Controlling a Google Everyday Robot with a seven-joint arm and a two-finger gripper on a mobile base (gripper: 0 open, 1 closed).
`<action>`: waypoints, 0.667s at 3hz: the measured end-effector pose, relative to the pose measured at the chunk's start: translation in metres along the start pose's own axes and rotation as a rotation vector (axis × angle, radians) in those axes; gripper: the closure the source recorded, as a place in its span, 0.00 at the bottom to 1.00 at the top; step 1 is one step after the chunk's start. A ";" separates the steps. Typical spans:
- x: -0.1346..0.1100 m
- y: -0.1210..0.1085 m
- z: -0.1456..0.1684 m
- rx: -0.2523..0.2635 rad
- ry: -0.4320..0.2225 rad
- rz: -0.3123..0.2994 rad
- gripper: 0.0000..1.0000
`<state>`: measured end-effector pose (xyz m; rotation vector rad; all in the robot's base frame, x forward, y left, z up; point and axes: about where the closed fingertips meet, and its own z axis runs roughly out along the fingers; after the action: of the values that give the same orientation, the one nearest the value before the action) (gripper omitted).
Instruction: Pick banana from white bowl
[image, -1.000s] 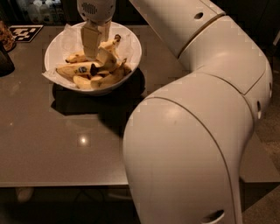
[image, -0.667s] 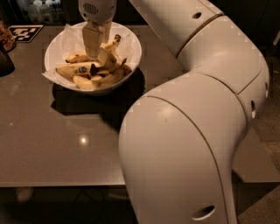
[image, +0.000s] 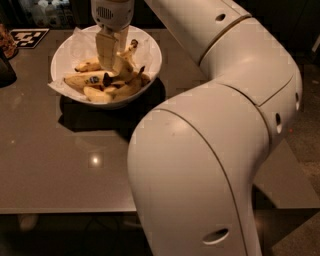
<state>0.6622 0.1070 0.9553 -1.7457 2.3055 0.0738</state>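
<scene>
The white bowl (image: 150, 65) stands on the table at the back left, lined with crinkled white paper, and holds several bananas. My gripper (image: 108, 56) hangs straight down from the top edge over the middle of the bowl, above the bananas. One banana (image: 127, 59) leans upward below the gripper, to its right, with its dark stem end pointing up. A banana with a blue sticker (image: 85, 80) lies flat at the bowl's left. The gripper hides the fruit directly under it.
My large white arm (image: 210, 150) fills the right and lower part of the view and hides much of the grey table (image: 60, 165). A black-and-white marker tag (image: 29, 36) and a dark object (image: 6, 70) sit at the far left edge.
The gripper is still coming down, above the bananas. My arm's elbow has shifted a little in the view. The bananas have not visibly moved.
</scene>
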 end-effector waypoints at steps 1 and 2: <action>0.001 -0.003 0.004 -0.005 0.009 0.006 0.44; 0.003 -0.006 0.010 -0.012 0.018 0.013 0.42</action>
<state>0.6689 0.1044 0.9455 -1.7440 2.3344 0.0752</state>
